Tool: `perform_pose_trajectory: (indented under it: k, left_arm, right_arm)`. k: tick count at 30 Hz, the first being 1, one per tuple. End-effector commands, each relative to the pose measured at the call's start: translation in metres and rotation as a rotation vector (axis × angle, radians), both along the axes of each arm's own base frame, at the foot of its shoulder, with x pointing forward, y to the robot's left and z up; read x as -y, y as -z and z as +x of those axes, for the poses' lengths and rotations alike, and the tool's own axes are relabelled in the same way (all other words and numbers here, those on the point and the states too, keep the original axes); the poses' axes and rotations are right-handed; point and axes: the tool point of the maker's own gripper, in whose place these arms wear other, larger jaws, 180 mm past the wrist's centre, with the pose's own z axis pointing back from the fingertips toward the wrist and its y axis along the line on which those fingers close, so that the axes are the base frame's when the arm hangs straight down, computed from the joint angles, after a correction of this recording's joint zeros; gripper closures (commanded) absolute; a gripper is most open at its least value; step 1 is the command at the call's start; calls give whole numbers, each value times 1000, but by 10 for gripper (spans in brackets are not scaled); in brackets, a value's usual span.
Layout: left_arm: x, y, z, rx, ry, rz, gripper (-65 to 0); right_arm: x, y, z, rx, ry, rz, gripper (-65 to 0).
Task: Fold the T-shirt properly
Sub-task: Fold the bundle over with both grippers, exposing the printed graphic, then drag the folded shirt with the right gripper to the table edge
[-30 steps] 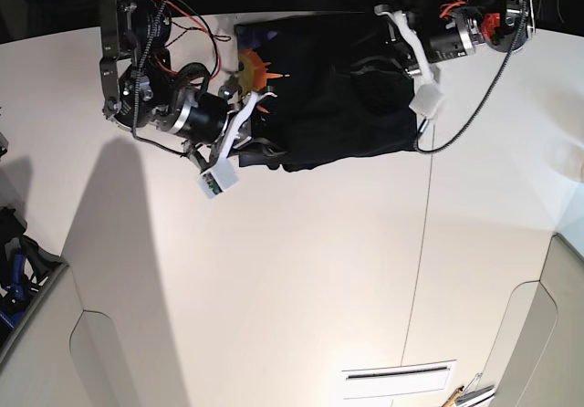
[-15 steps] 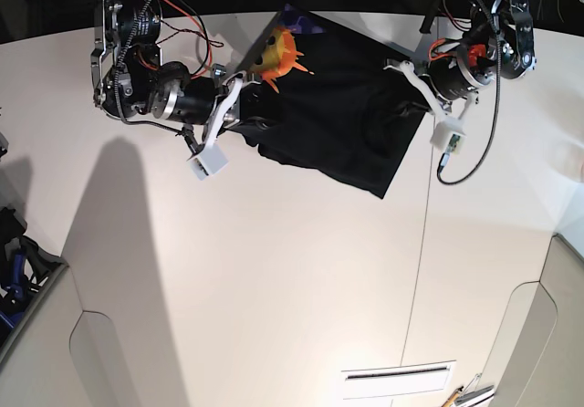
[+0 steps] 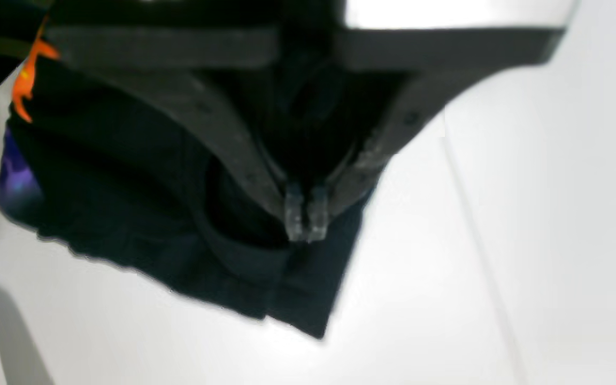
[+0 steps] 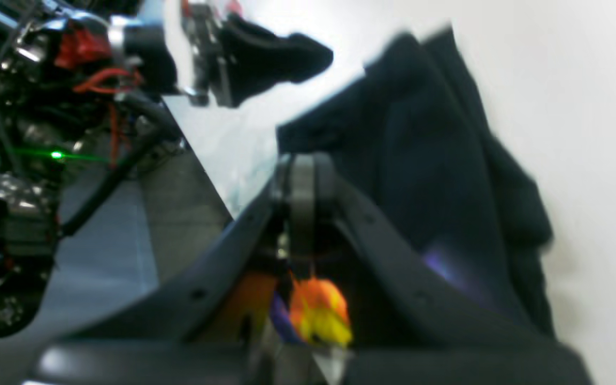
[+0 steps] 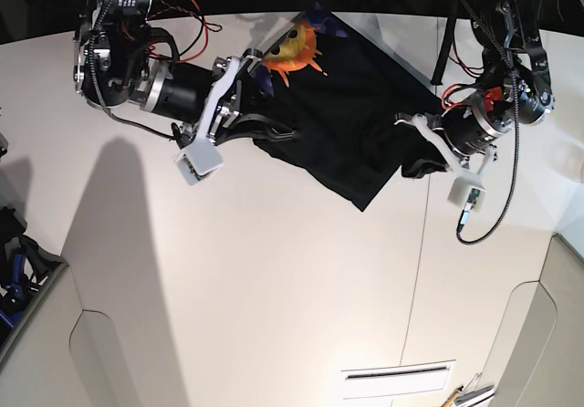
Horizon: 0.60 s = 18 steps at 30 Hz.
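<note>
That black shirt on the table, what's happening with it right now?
Neither arm has hold of the black T-shirt. The right gripper is shut and empty above the edge near the orange-yellow sun print, and the left gripper is shut and empty above the opposite edge. The shirt lies on the white table. It is not yet folded.

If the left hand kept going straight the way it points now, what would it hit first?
The left hand is shut and empty above the T-shirt, so black cloth comes first; beyond it, likely the white table, though depth is unclear.
</note>
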Motion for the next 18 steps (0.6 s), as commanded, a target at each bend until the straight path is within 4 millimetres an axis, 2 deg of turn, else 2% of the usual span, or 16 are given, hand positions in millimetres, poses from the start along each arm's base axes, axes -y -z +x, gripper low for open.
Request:
perform_pose_trajectory:
  k: [1,5,10,15,18]
  left_arm:
    - [-8,-18,5,63,-18,2,0]
    - [-44,-33,-2,103,-122,44,0]
    - [-85,-33,-16,90,-252,69,0]
    - [-97,-24,-31,53,-284,84,0]
    - [-97,-18,-38,32,-283,86,0]
  right_arm:
    - [-6,-13,6,56,-13,12,0]
    - [-34,-8,0,105,-102,-58,0]
    - [-75,5,-12,181,-230,-142,0]
    - [-98,39,-19,177,-316,-226,0]
    - [-92,74,-17,113,-323,-312,0]
